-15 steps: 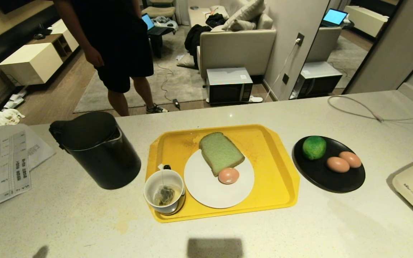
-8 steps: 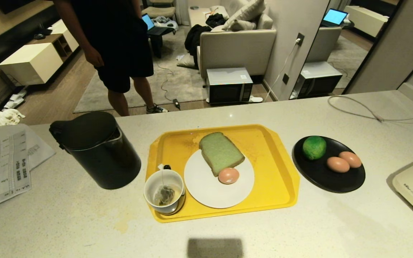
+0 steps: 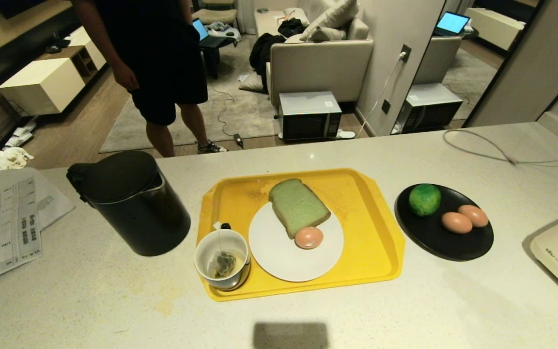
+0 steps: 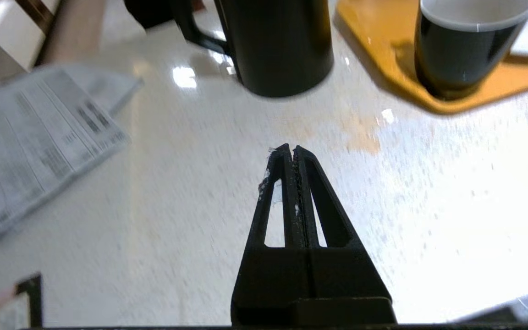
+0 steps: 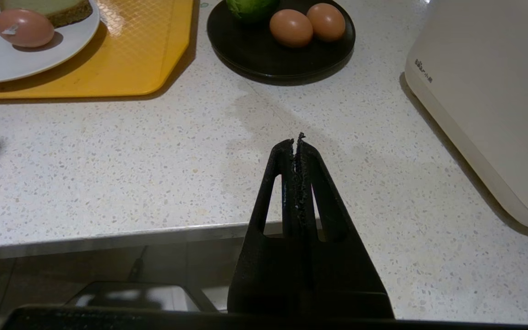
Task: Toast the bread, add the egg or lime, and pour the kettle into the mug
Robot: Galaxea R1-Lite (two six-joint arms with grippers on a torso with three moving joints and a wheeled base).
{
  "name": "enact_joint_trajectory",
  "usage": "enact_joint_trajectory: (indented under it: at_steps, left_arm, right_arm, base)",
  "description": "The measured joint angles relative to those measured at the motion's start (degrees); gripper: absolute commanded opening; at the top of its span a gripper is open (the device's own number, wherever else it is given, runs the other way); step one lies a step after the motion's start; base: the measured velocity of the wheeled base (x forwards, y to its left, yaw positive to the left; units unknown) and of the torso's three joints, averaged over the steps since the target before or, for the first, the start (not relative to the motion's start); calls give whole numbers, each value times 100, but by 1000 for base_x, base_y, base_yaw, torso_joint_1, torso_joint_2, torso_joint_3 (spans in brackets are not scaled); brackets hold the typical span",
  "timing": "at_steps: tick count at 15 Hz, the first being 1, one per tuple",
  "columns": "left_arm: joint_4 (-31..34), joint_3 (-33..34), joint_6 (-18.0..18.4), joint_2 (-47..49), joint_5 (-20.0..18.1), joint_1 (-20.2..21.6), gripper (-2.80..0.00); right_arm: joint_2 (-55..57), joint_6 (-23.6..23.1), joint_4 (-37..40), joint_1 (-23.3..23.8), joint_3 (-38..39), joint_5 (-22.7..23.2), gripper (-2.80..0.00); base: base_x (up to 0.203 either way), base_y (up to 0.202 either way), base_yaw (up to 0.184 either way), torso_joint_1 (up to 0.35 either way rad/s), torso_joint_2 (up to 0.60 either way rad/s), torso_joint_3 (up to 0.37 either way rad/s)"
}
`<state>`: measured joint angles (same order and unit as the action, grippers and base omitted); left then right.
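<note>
Head view: bread [image 3: 298,206] and egg [image 3: 309,237] share the plate [image 3: 279,261], served; both grippers [image 4: 290,150] [image 5: 296,140] hang closed, empty, at the counter's [image 3: 405,300] near edge.

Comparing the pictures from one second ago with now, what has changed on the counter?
A small dark shadow at the near left edge of the counter has gone; it showed one second ago. Nothing was taken hold of or let go. The kettle, mug, bread, egg beside it on the white plate, and lime stayed in place.
</note>
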<state>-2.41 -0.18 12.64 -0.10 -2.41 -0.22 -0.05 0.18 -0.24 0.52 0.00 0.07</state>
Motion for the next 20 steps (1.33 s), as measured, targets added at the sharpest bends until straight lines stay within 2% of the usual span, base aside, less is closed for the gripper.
enact_joint_trajectory:
  at_steps: [3,7,10,14,20]
  left_arm:
    - [232,13,-266,-1,47,-2,-280]
    - [238,18,-643,-1,134,0,-280]
    - [239,18,-474,-1,123,1,-280]
    - [226,18,-895,-1,158,-2,-280]
    - [222,18,-940,-1,165,1,-280]
  right_arm:
    - [0,0,-1,0,0,0,-280]
    - [0,0,2,0,0,0,-280]
    - [0,-1,-1,0,0,-2,-280]
    - [0,0,-1,0,0,0,-280]
    - [0,0,0,0,0,3,-280]
  base:
    - [0,0,0,0,0,0]
    - [0,0,0,0,0,0]
    - [0,0,0,0,0,0]
    - [0,0,0,0,0,0]
    - [0,0,0,0,0,0]
